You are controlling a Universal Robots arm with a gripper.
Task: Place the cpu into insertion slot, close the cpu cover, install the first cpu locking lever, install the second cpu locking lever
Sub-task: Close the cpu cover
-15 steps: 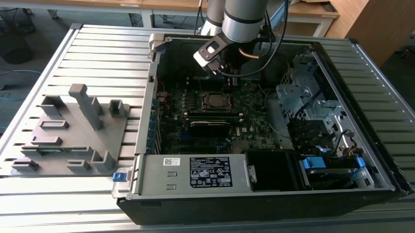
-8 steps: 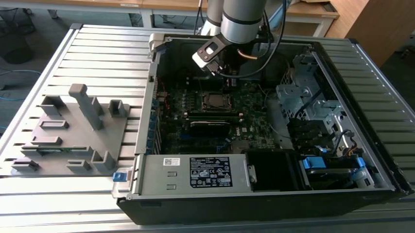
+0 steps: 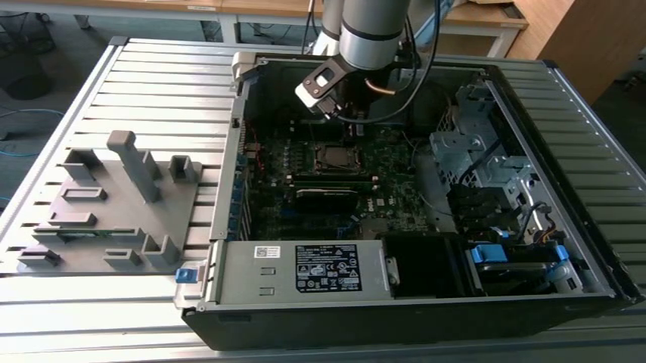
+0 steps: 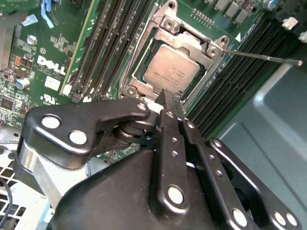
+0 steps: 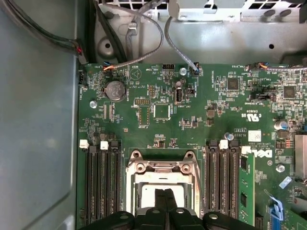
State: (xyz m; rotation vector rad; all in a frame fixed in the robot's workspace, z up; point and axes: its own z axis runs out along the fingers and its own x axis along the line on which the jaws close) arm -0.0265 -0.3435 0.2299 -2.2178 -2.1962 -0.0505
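Gripper (image 4: 169, 97) shut, holding nothing, tips just above the cpu (image 4: 171, 72), which sat flat in the insertion slot (image 3: 334, 157). Judged light, stiff, fragile; grasp by opposite edges, never the face.

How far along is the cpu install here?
Done: the cpu sits in the insertion slot, cpu cover apparently down over it. In hand: the shut gripper is at the cover's edge, holding nothing. Left: one locking lever juts out unlatched.
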